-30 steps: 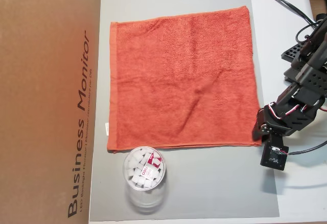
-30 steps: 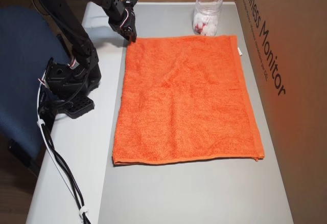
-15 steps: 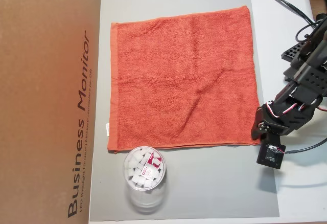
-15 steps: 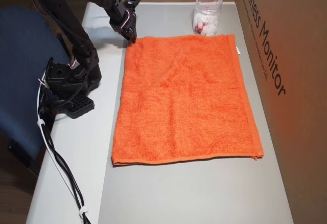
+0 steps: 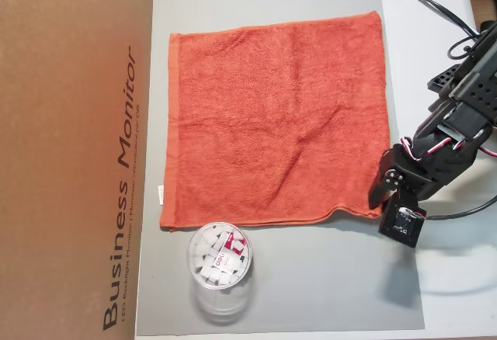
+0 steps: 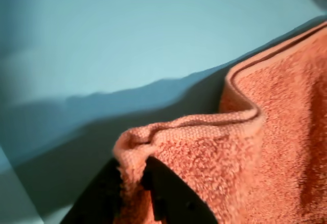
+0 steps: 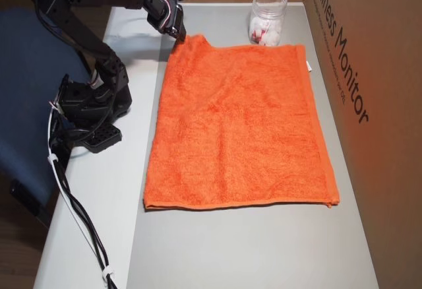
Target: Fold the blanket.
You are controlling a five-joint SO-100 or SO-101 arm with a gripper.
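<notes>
On the grey mat (image 5: 311,278), the blanket (image 5: 276,119) lies spread flat, nearly square, between the brown cardboard box (image 5: 74,154) and the arm's base (image 7: 89,107). Small white tag (image 5: 161,194) shows at the hem on the box side. Clear plastic jar (image 5: 220,266) with white contents stands just beside the blanket's edge, near the box. Gripper (image 5: 378,200) has the blanket corner nearest the arm pinched between its jaws; in an overhead view that corner (image 7: 188,40) is raised off the mat into a small peak, rest of the cloth flat. Wrist view: hemmed corner (image 6: 194,132) bunched and pinched between the black fingers (image 6: 168,193), its shadow on the mat below. Cables (image 7: 79,216) trail from the base along the white table (image 7: 99,190)
</notes>
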